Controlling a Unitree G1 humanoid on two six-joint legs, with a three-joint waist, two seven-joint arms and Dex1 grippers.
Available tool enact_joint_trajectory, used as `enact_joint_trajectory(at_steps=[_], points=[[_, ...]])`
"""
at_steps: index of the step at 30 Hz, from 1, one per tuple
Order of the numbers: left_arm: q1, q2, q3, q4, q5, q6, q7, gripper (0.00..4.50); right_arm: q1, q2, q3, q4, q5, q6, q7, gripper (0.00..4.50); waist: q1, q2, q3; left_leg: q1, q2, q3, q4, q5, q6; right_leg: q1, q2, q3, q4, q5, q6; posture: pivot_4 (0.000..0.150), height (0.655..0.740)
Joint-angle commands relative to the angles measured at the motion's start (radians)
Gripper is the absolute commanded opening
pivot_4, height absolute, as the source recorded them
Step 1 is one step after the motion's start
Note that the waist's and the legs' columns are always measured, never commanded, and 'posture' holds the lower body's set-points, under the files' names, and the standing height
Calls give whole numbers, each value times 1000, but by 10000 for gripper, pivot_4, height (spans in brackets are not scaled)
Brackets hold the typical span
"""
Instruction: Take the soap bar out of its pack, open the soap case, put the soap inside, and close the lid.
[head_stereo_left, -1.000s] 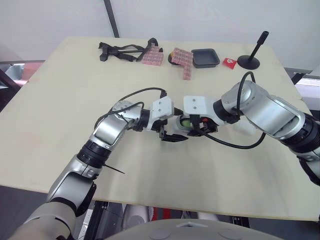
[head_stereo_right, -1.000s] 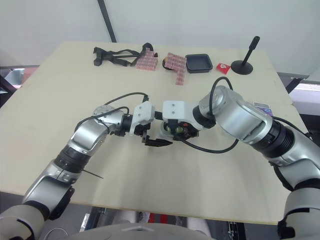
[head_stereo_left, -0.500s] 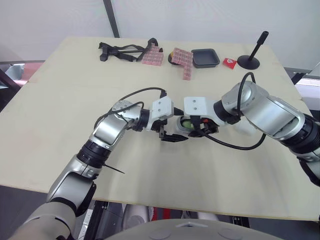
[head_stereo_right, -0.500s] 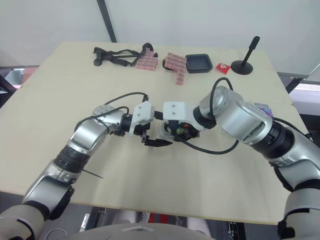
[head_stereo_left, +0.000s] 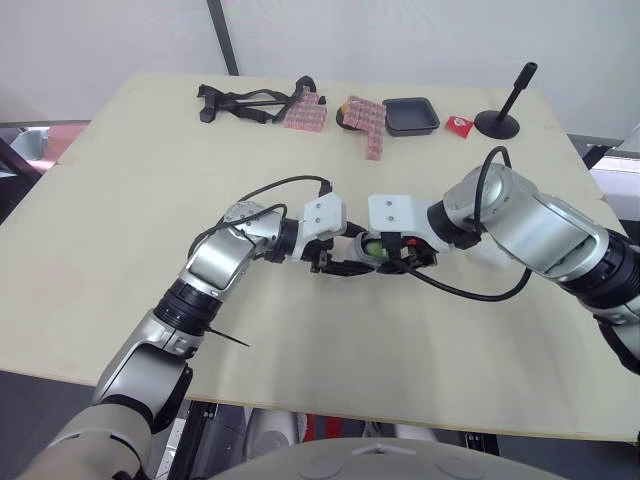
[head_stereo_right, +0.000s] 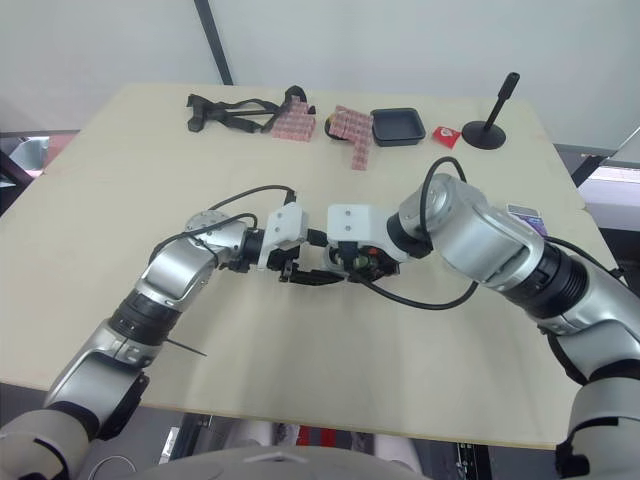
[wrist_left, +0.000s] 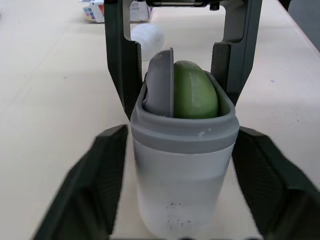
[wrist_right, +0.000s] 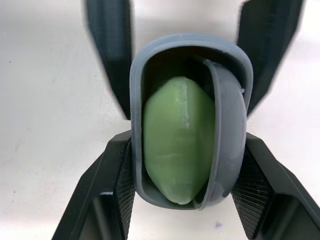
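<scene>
On my feed the right gripper (head_stereo_left: 378, 250) has its fingers (wrist_right: 107, 195) clamped on the soap case (wrist_left: 182, 165), one pad pressed against each long side of the grey rim. The case sits between them, its open mouth facing the right wrist camera. The green soap bar (wrist_right: 177, 150) is inside the case, filling most of the opening. The grey lid (wrist_right: 227, 135) is tucked in beside the soap, standing on edge along one wall and not covering the mouth.

The left gripper (head_stereo_left: 340, 266) faces the right one from the opposite side, over the middle of the worktop (head_stereo_left: 150, 200). Its fingers (wrist_left: 102, 185) are spread apart and straddle the case's pale lower body, one on each side. They lie very close to the walls, and I cannot tell whether they touch. From the left wrist camera I see the right gripper's two fingers just beyond my own, hugging the rim.

Past the right fingers, a white cylinder (wrist_left: 147, 36) and a small colourful box (wrist_left: 92, 12) sit further along the worktop. Well away from both grippers, along the far edge, are a black tray (head_stereo_left: 411, 116), a black stand (head_stereo_left: 497, 122), pink patterned packs (head_stereo_left: 305, 117) and a black strapped tool (head_stereo_left: 245, 103).
</scene>
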Motion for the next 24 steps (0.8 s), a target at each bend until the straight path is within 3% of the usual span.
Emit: enact_joint_trajectory(at_steps=[1, 20, 22, 24], points=[[-10, -4, 14, -11, -3, -17, 6, 18862, -6, -1, -32, -14, -8, -5, 6, 21635, 0, 0, 0, 0, 0, 0, 0, 0, 0, 0, 0, 0, 0, 0, 0, 1500, 7400], [-4, -12, 9, -4, 4, -55, 3, 18861, -7, 13, -43, -10, 1, 13, 4, 21635, 0, 0, 0, 0, 0, 0, 0, 0, 0, 0, -1, 0, 1, 0, 0, 1500, 7400], [3, -10, 12, -5, 0, -61, 0, 18861, -3, 16, -49, -8, 8, 23, 3, 30737, 0, 0, 0, 0, 0, 0, 0, 0, 0, 0, -1, 0, 1, 0, 0, 1500, 7400], [11, -7, 13, -7, -1, -68, -2, 18861, 2, 15, -54, -9, 11, 29, 2, 37029, 0, 0, 0, 0, 0, 0, 0, 0, 0, 0, -1, 0, 1, 0, 0, 1500, 7400]])
